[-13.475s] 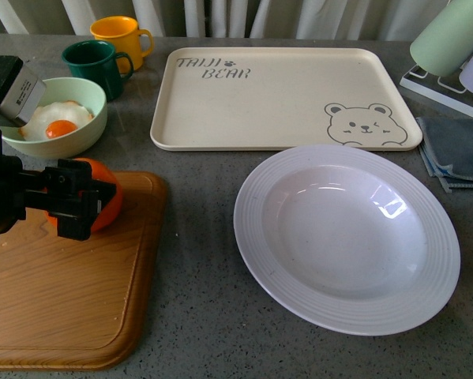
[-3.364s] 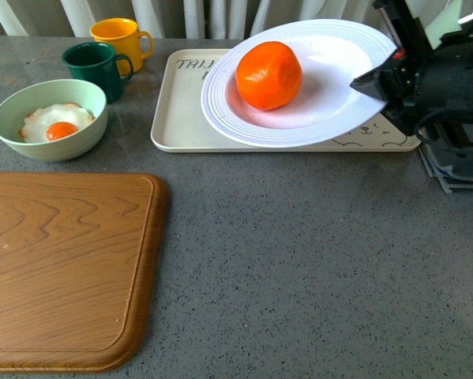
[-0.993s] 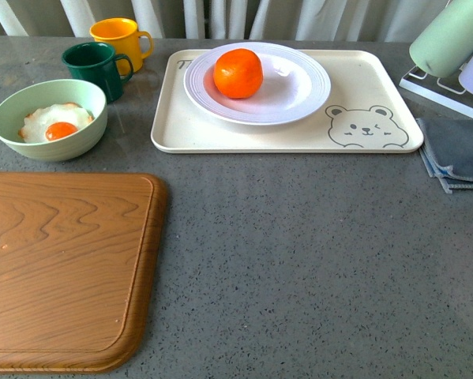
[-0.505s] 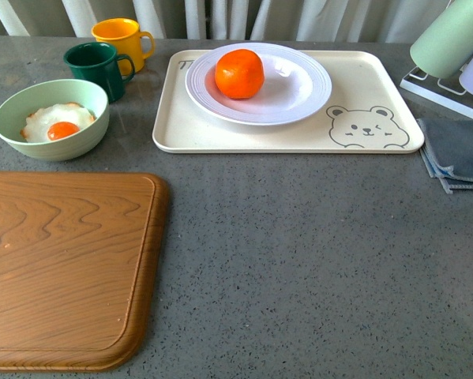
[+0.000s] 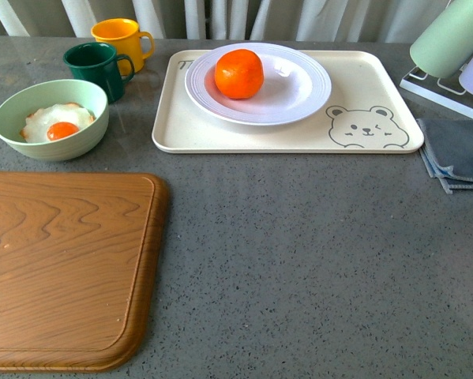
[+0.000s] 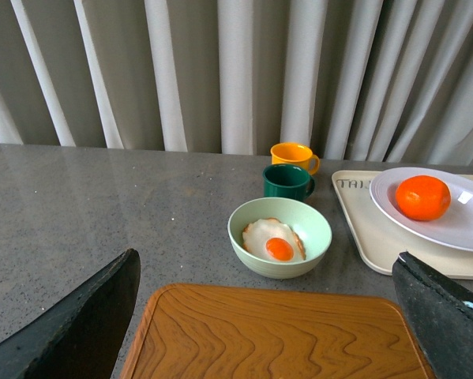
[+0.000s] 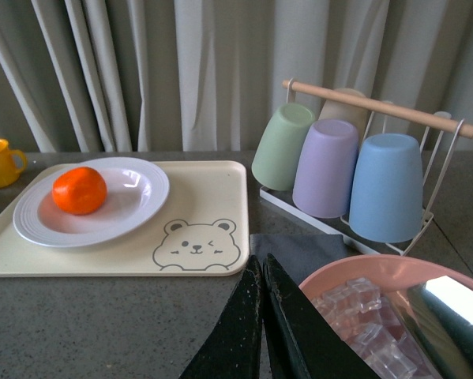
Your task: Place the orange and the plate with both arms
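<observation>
The orange [image 5: 239,73] lies in the white ribbed plate [image 5: 301,101], left of its centre. The plate stands on the left part of the cream bear tray [image 5: 244,139] at the back of the table. Neither gripper shows in the front view. In the left wrist view my left gripper [image 6: 266,268] is open and empty above the wooden cutting board [image 6: 275,335], with the orange [image 6: 422,197] far off. In the right wrist view my right gripper [image 7: 261,262] is shut on nothing, well away from the orange [image 7: 79,189] and the plate [image 7: 39,229].
A pale green bowl [image 5: 50,118] with a fried egg, a dark green mug [image 5: 94,67] and a yellow mug [image 5: 122,38] stand back left. The cutting board [image 5: 62,268] fills the front left. A grey cloth [image 5: 457,150], a cup rack [image 7: 362,174] and a pink bowl of ice cubes [image 7: 378,308] are on the right.
The orange left the cutting board and went into the plate. The right gripper carried the plate onto the tray and let go. Both arms have left the front view.
</observation>
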### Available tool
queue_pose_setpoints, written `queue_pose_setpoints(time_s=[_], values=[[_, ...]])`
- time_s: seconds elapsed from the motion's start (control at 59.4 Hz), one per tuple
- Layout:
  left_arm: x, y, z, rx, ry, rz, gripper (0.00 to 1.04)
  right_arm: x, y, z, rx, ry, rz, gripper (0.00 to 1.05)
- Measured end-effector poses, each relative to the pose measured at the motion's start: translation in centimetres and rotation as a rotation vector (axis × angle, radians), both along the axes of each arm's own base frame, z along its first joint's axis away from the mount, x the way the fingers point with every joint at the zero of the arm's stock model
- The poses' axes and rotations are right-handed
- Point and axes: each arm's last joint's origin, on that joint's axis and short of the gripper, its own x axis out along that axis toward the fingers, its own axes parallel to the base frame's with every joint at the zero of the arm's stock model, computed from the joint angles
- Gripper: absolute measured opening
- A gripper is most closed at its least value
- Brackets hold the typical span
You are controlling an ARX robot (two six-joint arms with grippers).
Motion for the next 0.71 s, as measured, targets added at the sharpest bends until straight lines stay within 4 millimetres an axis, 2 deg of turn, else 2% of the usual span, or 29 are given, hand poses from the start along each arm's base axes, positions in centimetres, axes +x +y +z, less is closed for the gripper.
queue_pose_setpoints(time_s=[0.707], values=[[0.0,0.0,0.0,0.000,0.000,0.000,0.96,-2.2,0.0,0.3,0.000,-0.011,0.000,0.02]])
